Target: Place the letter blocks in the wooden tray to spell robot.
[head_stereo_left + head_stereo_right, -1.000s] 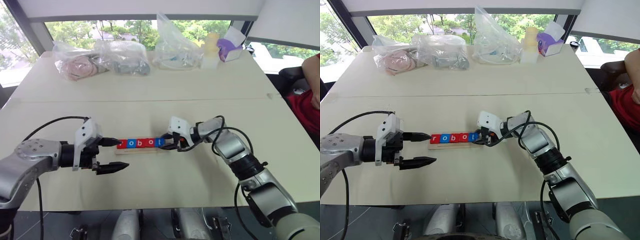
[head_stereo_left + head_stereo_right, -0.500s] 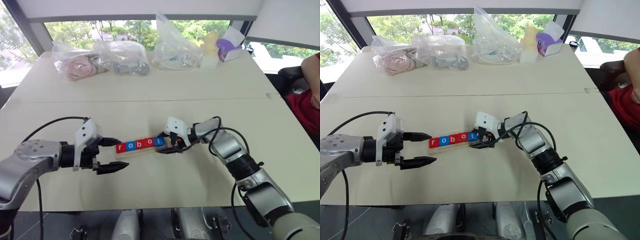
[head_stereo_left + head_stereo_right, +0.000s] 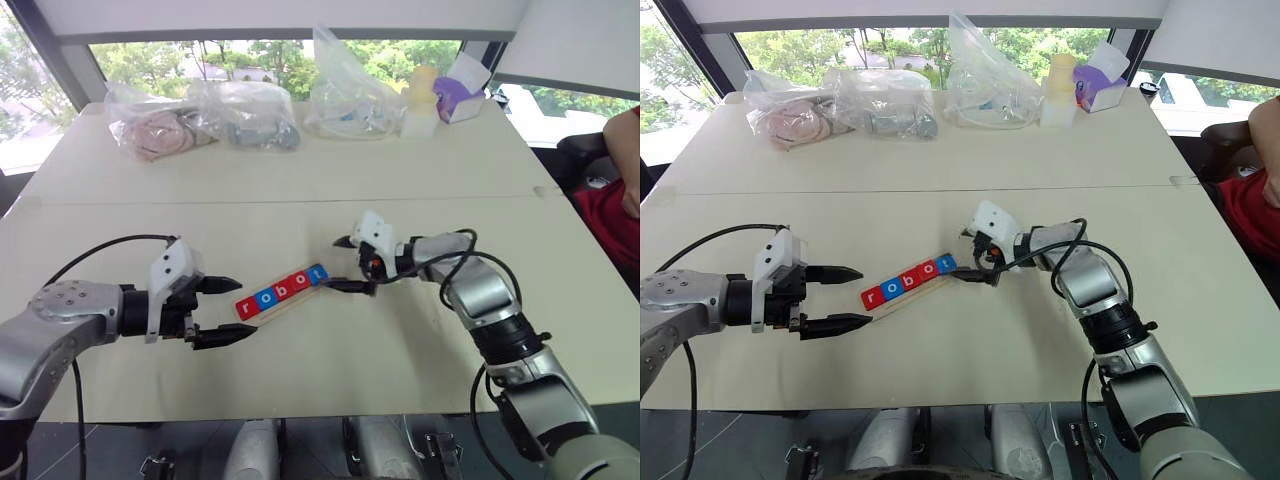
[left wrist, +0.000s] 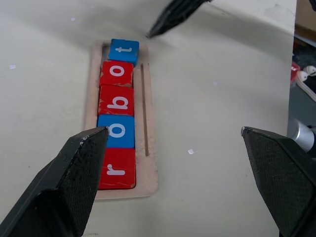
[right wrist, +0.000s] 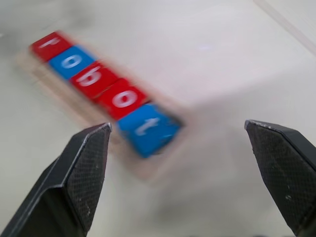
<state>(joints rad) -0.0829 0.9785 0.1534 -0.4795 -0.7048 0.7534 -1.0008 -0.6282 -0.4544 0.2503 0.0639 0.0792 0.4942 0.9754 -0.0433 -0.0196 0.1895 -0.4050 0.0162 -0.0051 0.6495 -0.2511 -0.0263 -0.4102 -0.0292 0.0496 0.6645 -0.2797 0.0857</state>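
Now wooden tray diagonal (t-end farther)

Pale matt wooden tray, glossy painted letter blocks (edges chipped), smooth matt table.

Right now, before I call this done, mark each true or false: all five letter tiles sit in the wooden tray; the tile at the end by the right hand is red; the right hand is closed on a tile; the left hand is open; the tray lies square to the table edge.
1. All five small square letter tiles sit in the long pale wooden tray, reading r, o, b, o, t: true.
2. The end tile nearest the right hand is red: false, the t tile is blue.
3. The right hand is closed on a tile: false, it is open and off the tiles.
4. The left hand is open: true.
5. The tray lies square to the table edge: false, it lies at a slant.
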